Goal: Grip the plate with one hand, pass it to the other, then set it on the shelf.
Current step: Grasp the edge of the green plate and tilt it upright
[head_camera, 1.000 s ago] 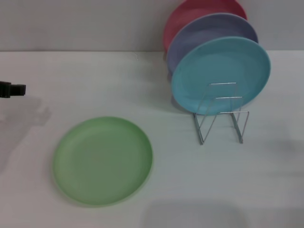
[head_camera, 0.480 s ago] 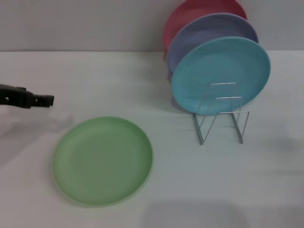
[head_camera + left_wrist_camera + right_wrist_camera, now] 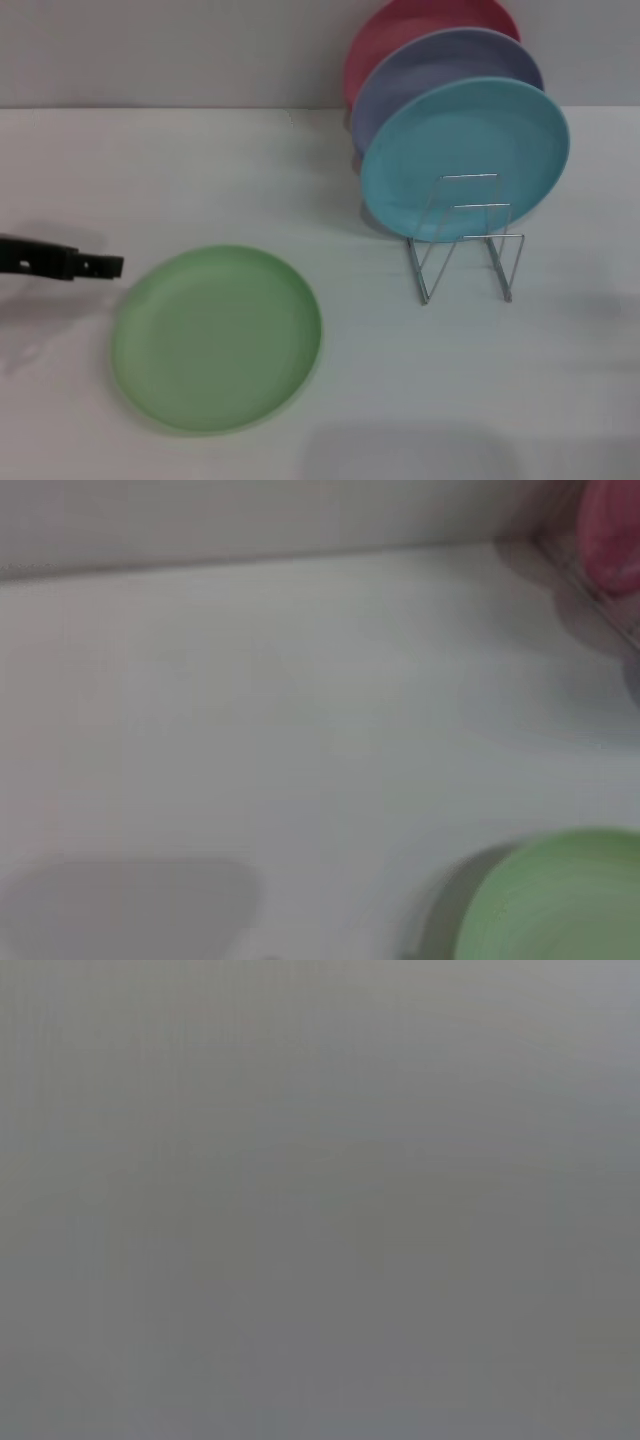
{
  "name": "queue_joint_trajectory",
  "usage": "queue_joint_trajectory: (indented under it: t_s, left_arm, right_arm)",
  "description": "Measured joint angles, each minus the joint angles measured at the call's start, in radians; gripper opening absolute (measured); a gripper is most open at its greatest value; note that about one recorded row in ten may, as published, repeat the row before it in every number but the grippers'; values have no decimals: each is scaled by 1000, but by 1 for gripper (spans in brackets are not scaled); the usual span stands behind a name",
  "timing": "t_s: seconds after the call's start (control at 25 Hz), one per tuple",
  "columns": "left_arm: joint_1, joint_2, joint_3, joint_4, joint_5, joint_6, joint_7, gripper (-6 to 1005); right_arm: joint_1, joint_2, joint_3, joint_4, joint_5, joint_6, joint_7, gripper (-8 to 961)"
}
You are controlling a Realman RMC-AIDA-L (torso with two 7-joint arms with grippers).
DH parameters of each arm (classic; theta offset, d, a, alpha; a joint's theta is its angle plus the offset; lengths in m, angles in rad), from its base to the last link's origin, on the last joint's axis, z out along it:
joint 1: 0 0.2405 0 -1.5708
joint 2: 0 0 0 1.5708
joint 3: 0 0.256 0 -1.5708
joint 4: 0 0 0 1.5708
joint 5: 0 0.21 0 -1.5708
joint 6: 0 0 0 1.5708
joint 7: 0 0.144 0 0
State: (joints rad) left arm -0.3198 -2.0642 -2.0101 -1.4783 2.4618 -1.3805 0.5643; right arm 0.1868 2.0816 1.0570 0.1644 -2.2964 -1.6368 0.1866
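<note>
Left claw (image 3: 110,266) enters from the left edge of the head view, slim black arm cut off by the frame; tip just beside the light green plate's (image 3: 216,338) left rim, touching or not unclear. Cannot tell if this claw is released or clenched, it shows only side-on as a thin dark bar. Plate lies flat on the white tabletop (image 3: 200,170), near the front left, well apart from the wire shelf (image 3: 466,240).

Shelf holds a teal plate (image 3: 465,150) upright, lavender plate (image 3: 440,70) behind it, red plate (image 3: 400,30) at the back; both rear plates mostly hidden.

Left wrist view: own fingers not shown, only a cut-off arc of the green plate (image 3: 560,900) at one corner, bare tabletop (image 3: 250,710), and a pink-red sliver (image 3: 612,535) at the edge.

Right wrist view: uniform grey, nothing to make out. Right claw appears in no view.
</note>
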Motion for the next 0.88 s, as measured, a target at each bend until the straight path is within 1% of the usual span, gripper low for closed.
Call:
queue_joint_trajectory:
  t_s: [0.12, 0.16, 0.44, 0.76, 0.88]
  left_arm:
    - [-5, -2, 21, 51, 0, 11, -1, 825]
    - [-12, -1, 37, 87, 4, 26, 0, 825]
    - [-19, 0, 69, 137, 27, 80, 2, 823]
    - [-37, 3, 70, 218, 29, 94, 6, 810]
    - [-38, 2, 77, 221, 30, 94, 6, 801]
  right_arm:
    - [3, 0, 0, 0, 2, 0, -3, 774]
    - [6, 0, 1, 0, 2, 0, -4, 774]
    - [7, 0, 2, 0, 1, 0, -5, 773]
    - [-2, -2, 1, -2, 1, 0, -5, 773]
    - [-2, -2, 1, -4, 1, 0, -5, 773]
